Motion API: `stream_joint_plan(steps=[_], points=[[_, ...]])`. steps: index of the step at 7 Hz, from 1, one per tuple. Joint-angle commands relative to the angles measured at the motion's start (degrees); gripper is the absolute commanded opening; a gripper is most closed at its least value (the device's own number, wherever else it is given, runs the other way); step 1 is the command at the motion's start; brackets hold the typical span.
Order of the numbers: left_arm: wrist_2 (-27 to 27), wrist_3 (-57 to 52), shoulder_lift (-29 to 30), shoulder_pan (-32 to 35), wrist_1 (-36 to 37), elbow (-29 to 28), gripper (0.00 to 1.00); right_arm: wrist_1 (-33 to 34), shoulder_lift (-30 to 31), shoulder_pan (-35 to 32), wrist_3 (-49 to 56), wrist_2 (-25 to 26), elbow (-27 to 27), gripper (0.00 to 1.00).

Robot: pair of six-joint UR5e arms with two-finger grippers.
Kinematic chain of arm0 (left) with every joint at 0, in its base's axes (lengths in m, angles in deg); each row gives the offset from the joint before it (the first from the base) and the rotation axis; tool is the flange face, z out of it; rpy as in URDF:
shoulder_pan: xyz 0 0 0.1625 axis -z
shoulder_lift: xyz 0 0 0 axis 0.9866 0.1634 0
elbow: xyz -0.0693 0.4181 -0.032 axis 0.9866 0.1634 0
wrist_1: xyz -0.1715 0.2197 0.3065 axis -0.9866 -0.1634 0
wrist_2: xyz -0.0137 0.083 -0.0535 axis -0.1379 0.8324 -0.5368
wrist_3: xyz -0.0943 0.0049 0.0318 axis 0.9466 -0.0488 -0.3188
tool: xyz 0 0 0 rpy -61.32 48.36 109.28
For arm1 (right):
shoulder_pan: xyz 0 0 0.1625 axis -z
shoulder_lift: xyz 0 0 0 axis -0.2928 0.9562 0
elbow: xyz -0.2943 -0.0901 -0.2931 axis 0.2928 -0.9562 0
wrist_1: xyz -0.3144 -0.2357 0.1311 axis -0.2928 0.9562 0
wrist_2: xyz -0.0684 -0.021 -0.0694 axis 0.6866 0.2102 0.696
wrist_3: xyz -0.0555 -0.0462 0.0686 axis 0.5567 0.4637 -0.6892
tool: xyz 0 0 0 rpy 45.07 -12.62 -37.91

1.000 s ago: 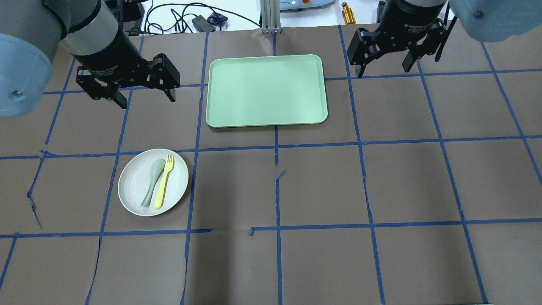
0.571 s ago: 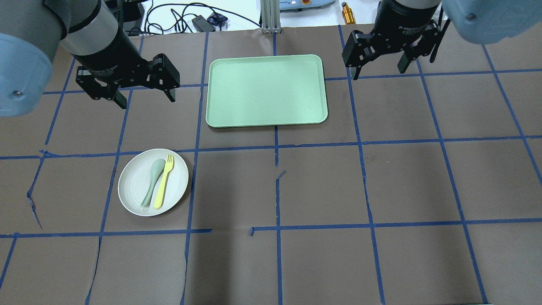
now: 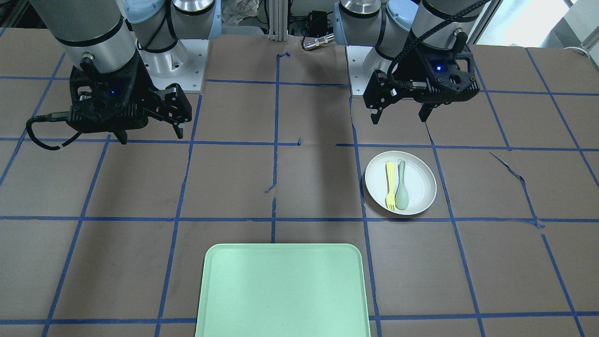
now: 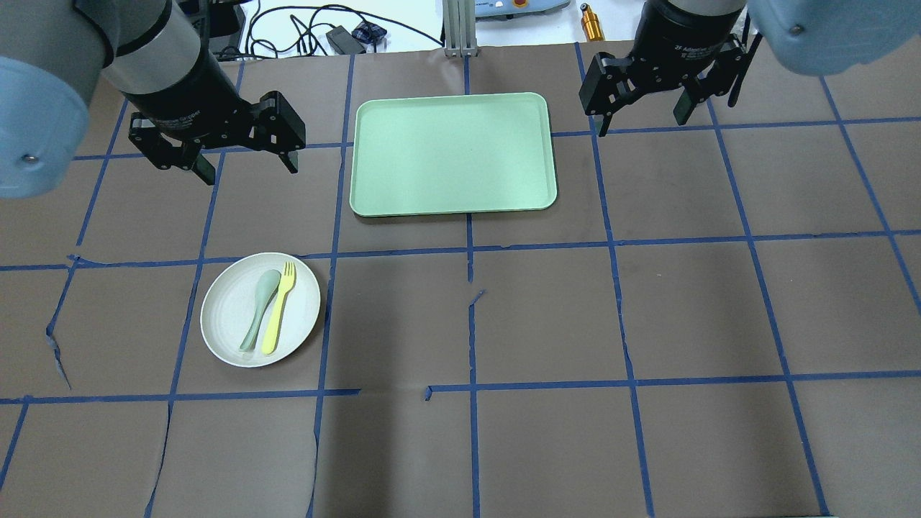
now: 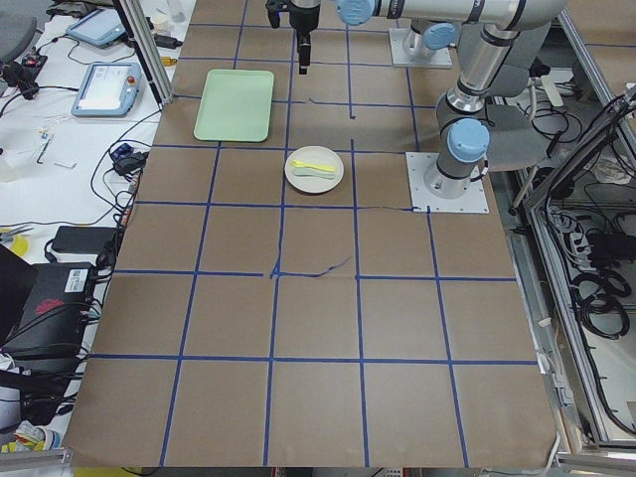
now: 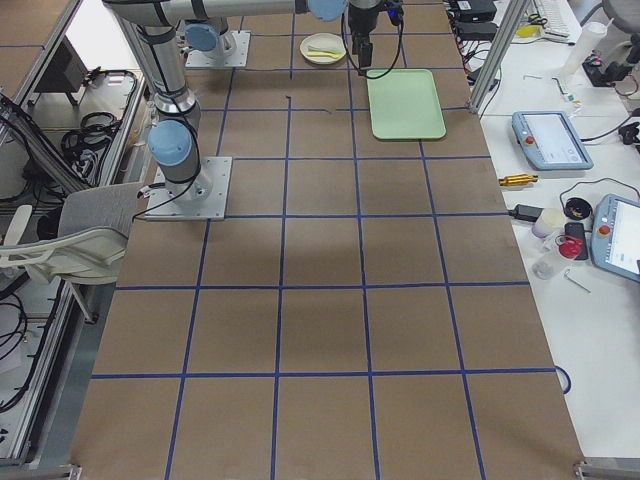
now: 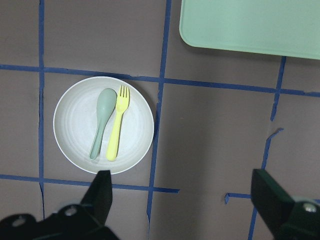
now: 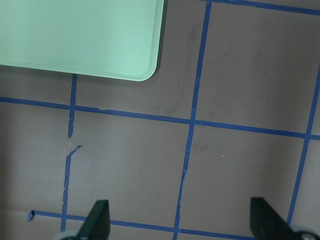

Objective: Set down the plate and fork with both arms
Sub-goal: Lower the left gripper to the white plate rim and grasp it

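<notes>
The white plate (image 4: pixel 224 320) lies on the brown table at the near left, with the pale-yellow fork (image 4: pixel 278 309) on it beside a grey-green spoon (image 4: pixel 257 308). In the left wrist view the plate (image 7: pixel 75 137) and fork (image 7: pixel 116 129) lie ahead of the fingers (image 7: pixel 102 192). My left gripper (image 4: pixel 250 171) hangs open and empty above the table, beyond the plate. My right gripper (image 4: pixel 642 124) hangs open and empty to the right of the mint-green tray (image 4: pixel 453 155). In the front-facing view the left gripper (image 3: pixel 400 119) is above the plate (image 3: pixel 421 187).
The tray (image 3: pixel 281 290) holds nothing and sits at the table's far middle. Blue tape lines grid the brown table cover, with a few tears. Cables, a gold cylinder (image 4: pixel 591 23) and an aluminium post (image 4: pixel 457 29) lie past the far edge.
My right gripper has shifted a little left in the overhead view. The left gripper, plate, fork and tray have not moved.
</notes>
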Motion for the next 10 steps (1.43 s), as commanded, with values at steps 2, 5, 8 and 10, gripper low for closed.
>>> stream_joint_plan(steps=[2, 5, 8, 10], points=[[0.80, -3.48, 0.50, -5.32, 8.19, 9.64, 1.00, 0.71, -0.20, -0.02, 0.00, -0.09, 0.06, 1.00], [0.19, -18.49, 4.17, -20.35, 25.08, 24.60, 1.00, 0.36, -0.20, -0.02, 0.00, -0.09, 0.15, 1.00], [0.72, -25.65, 9.97, -26.62, 39.42, 35.17, 0.88, 0.88, -0.03, -0.02, 0.00, 0.00, 1.91, 1.00], [0.89, -26.27, 12.80, -27.68, 41.56, 35.89, 0.71, 0.88, -0.03, -0.02, 0.00, 0.00, 1.91, 1.00]])
